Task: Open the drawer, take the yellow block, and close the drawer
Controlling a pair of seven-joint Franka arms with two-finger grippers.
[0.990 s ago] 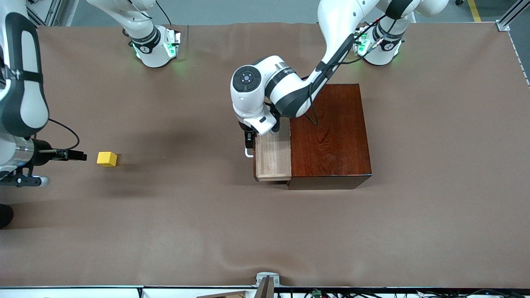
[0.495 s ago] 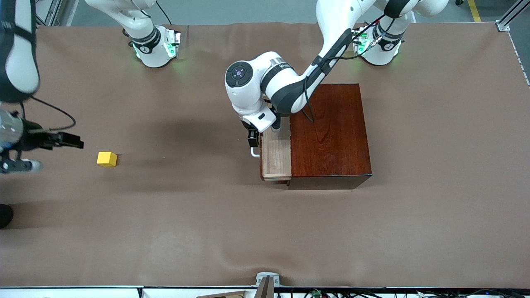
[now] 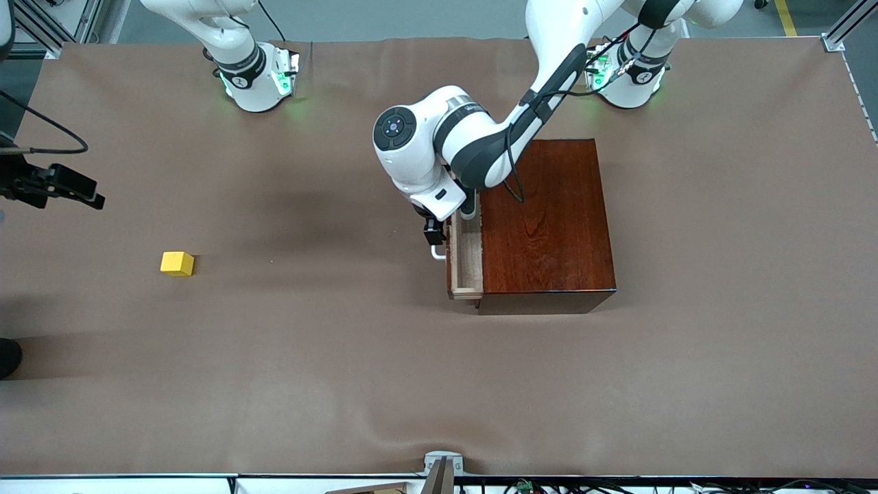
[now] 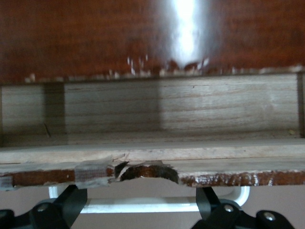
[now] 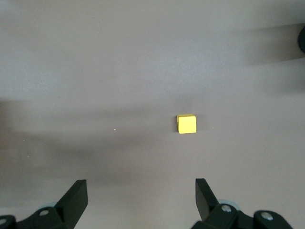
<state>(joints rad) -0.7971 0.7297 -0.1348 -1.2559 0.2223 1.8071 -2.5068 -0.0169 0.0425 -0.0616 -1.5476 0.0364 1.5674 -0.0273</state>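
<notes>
While the right gripper (image 3: 92, 199) hangs over the table's (image 3: 343, 357) edge at the right arm's end, its jaws spread wide and holding nothing, the yellow block (image 3: 177, 263) sits alone on the cloth, well apart from the wooden box (image 3: 545, 219) toward that same end. At the box's front the drawer (image 3: 466, 264) stands only a little way out, and the left gripper (image 3: 433, 240) is at its white handle (image 3: 437, 254), fingers (image 4: 71, 205) set apart along the bar.
</notes>
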